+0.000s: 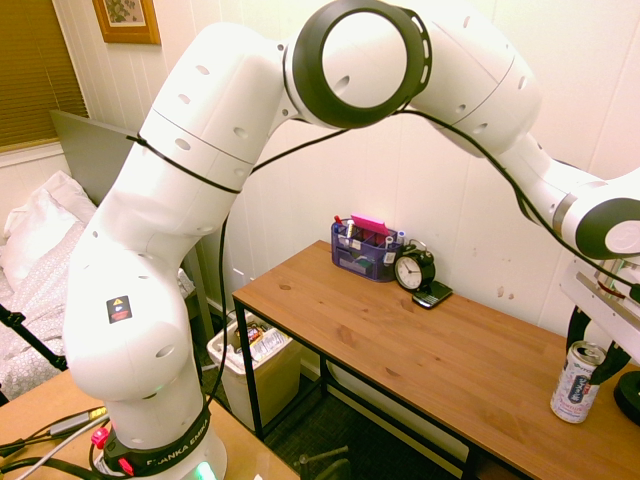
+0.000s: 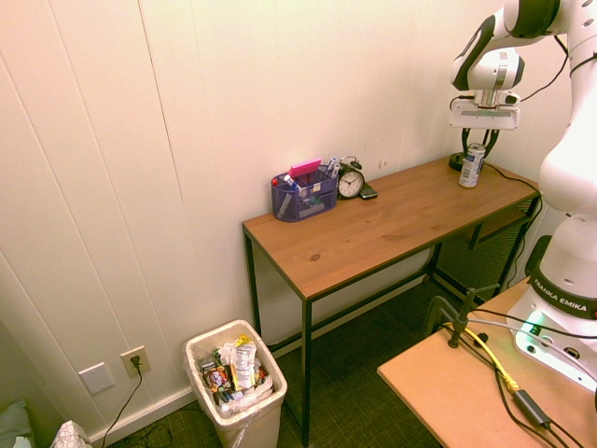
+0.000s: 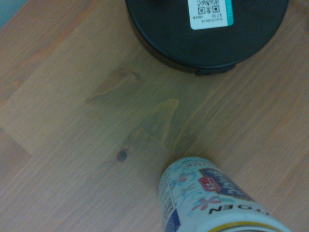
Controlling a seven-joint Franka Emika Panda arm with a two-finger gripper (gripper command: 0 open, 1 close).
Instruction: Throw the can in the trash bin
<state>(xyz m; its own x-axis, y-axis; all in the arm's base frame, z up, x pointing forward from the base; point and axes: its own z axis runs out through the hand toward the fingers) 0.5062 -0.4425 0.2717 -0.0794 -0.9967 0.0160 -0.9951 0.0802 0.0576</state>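
The can, white with a red and blue label, stands upright on the far end of the wooden table. My gripper comes down from above, its dark fingers open on either side of the can's top. The wrist view has the can rising from its bottom edge. The trash bin, cream and lined with a bag, stands on the floor beyond the table's other end and holds rubbish.
A black round base sits on the table right beside the can. A blue organizer box and a small black alarm clock stand against the wall. A bed lies past the bin.
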